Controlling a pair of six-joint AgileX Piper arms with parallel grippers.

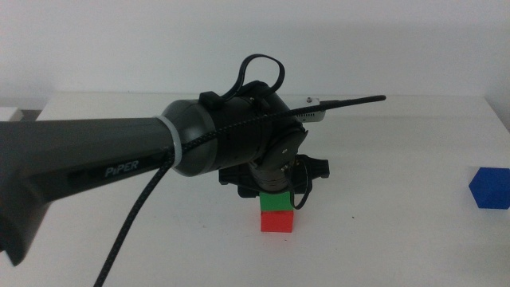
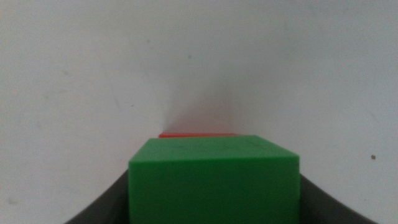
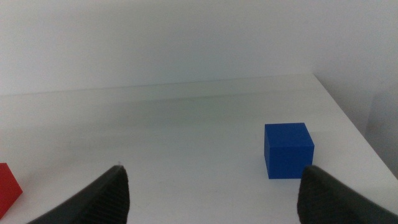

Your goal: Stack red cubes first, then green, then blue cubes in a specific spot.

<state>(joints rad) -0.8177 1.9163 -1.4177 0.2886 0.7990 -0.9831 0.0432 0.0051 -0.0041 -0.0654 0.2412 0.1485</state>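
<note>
In the middle view my left gripper [image 1: 276, 194] is shut on the green cube [image 1: 276, 200], which sits directly on top of the red cube [image 1: 276, 221] at the table's middle front. In the left wrist view the green cube [image 2: 214, 180] fills the space between the jaws, with a sliver of the red cube [image 2: 196, 134] showing beyond it. The blue cube [image 1: 488, 188] stands alone at the far right. My right gripper [image 3: 213, 180] is open and empty, with the blue cube [image 3: 288, 150] ahead of it. The scribble mark is hidden.
The left arm and its cable [image 1: 135, 215] cross the left half of the table. The table's right edge runs close by the blue cube. A tiny dark dot [image 2: 373, 157] marks the tabletop. The red cube's corner [image 3: 7, 185] shows in the right wrist view.
</note>
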